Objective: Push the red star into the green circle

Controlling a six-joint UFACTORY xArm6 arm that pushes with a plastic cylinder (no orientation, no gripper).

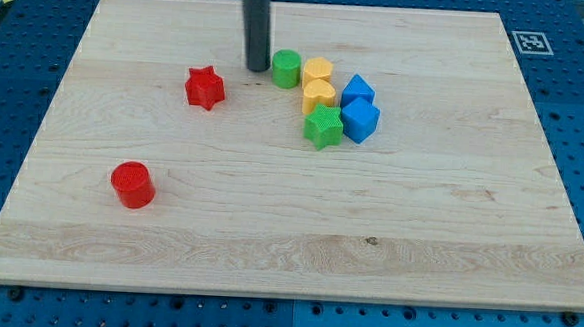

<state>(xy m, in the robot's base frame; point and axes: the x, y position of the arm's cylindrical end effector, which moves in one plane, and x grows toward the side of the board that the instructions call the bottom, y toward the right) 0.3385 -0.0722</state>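
The red star (205, 87) lies on the wooden board (289, 223), left of centre near the view's top. The green circle (286, 68) is a short green cylinder to the star's right, at the left end of a cluster of blocks. My tip (256, 69) is the lower end of the dark rod coming down from the view's top. It rests just left of the green circle, close to or touching it, and to the upper right of the red star.
A yellow hexagon (318, 71), a yellow heart (319, 95), a green star (323, 128) and two blue blocks (357, 90) (359, 119) crowd right of the green circle. A red cylinder (132, 184) stands at lower left. An ArUco tag (531, 41) sits at the top right corner.
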